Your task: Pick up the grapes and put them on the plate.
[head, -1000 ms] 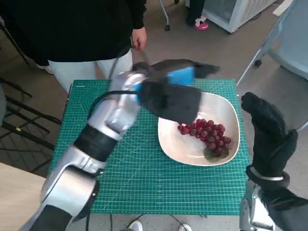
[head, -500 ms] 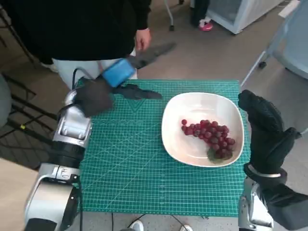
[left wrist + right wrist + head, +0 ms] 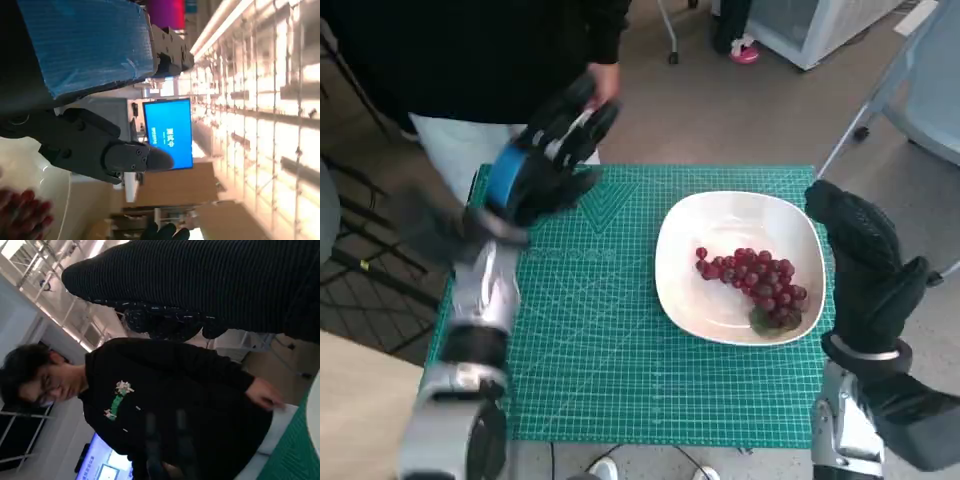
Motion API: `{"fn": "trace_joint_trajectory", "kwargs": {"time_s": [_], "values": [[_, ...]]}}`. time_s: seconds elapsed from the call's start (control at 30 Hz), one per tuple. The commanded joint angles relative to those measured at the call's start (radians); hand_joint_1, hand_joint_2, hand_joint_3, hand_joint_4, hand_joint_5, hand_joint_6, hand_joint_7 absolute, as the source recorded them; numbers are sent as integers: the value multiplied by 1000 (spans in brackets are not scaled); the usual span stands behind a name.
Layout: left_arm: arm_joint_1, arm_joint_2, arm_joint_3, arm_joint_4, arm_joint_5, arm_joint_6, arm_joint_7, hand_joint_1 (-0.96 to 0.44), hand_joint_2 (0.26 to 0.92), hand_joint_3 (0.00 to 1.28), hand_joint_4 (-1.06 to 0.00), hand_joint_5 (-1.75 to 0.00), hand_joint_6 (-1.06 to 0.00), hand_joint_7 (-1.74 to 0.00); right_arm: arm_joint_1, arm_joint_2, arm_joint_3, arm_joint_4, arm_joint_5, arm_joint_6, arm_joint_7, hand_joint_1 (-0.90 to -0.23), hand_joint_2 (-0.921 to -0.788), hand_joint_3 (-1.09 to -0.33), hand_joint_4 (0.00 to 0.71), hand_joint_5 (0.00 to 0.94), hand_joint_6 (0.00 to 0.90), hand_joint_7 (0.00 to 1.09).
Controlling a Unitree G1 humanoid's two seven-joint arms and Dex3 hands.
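**Clearing the hands away from the filled plate**

Resting inside the shallow white rounded-square plate (image 3: pixel 672 235), the bunch of dark red grapes (image 3: pixel 752 282) lies toward its near right part, with a dull green leaf or stem piece at the near end. Judged from this, the placing looks done, and the step in hand is the retreat: the left arm should travel high and away from the plate so no finger catches the rim or drags the bunch, and the right hand should keep off the plate's edge.

The plate sits on the right half of the green gridded cutting mat (image 3: pixel 610 360) that covers the small table.

The left hand (image 3: pixel 548 150), black with blue tape over its back, is lifted over the far left corner of the mat, well apart from the plate, its fingers spread and pointing away from the robot; it holds nothing. It is blurred in the head view.

The right hand (image 3: pixel 860 265), in the black knitted glove, stands upright just beside the plate's right edge, fingers loosely extended, empty.

A person in a black top (image 3: pixel 470 60) stands beyond the table.
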Motion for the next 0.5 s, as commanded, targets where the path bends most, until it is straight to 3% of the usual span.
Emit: {"fn": "trace_joint_trajectory", "kwargs": {"time_s": [0.03, 0.5], "values": [[37, -19, -2, -82, -15, -2, 1, -663, 921, 512, -90, -5, -106, -2, 1, -6, 1, 23, 12, 7, 25, -664, -921, -715, 321, 4, 30, 373], [108, -32, -20, -166, -13, 23, -3, -678, 921, 526, -111, -10, -123, -13, 16, -10, 2, -2, 19, 35, 43, -660, -921, -713, 322, 3, 36, 366]]}}
